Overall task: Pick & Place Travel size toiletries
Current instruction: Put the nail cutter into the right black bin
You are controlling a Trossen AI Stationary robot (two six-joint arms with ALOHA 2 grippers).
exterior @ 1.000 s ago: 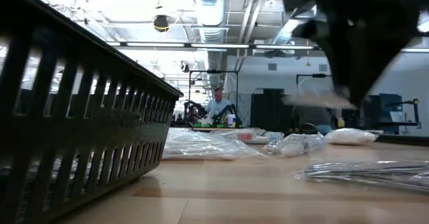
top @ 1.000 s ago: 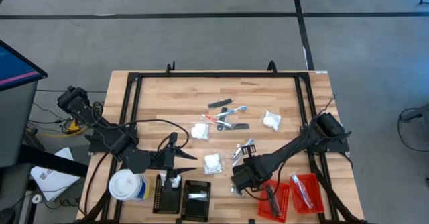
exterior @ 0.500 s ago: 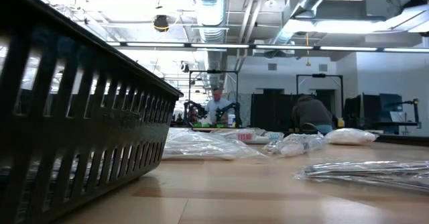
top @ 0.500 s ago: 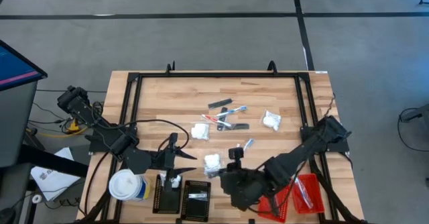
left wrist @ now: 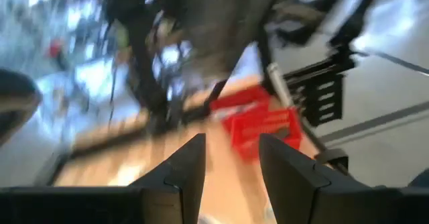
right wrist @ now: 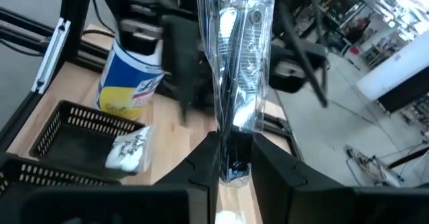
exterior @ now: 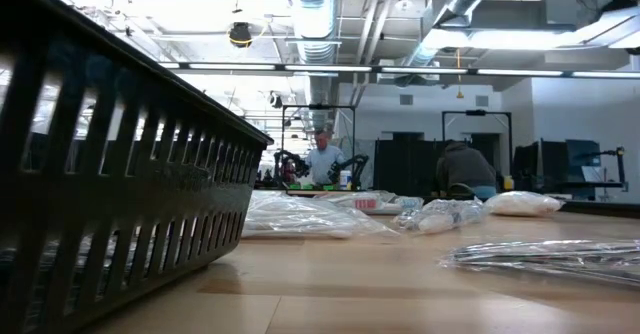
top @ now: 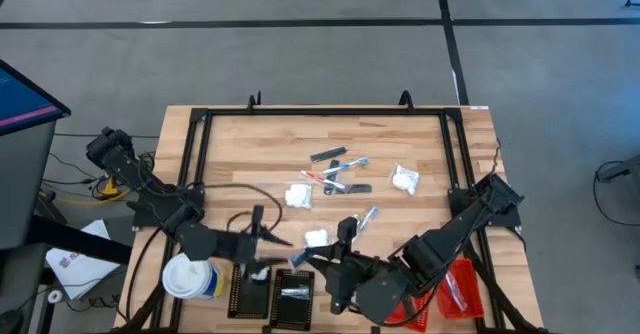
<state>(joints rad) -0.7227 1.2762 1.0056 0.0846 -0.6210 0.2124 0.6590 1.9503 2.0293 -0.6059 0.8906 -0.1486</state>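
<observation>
My right gripper (right wrist: pixel 234 150) (top: pixel 318 266) is shut on a clear sachet (right wrist: pixel 238 70) with a dark bar inside, above the table's near middle. Beside it stand the black trays (top: pixel 293 299). My left gripper (left wrist: pixel 231 143) (top: pixel 280 239) hovers open over the left black tray (top: pixel 250 289), where a white packet (right wrist: pixel 127 150) lies. More toiletries lie flat mid-table: white packets (top: pixel 298 196) (top: pixel 405 181) (top: pixel 316 239), thin sticks (top: pixel 335 169), a dark bar (top: pixel 328 155) and a blue stick (top: pixel 370 214). My right gripper pinches one end of the sachet (right wrist: pixel 234 160) between its two fingers. The fingers come nearly level from the table's right and lie in line with the sachet's length. The sachet sticks out beyond the fingertips, lifted clear of the table.
A white-topped blue and yellow canister (top: pixel 190 277) stands at the near left, beside the black trays. Red trays (top: pixel 455 284) sit at the near right. In the low view a black tray wall (exterior: pixel 100 194) fills the left, and clear packets (exterior: pixel 300 219) lie beyond it. People stand in the room behind.
My right gripper has risen from the table beside the red tray. It has swung toward the left, to the black trays, and tipped from pointing down to nearly level. The silvery sachet that lay beside the red tray has gone up with it, lifted clear.
</observation>
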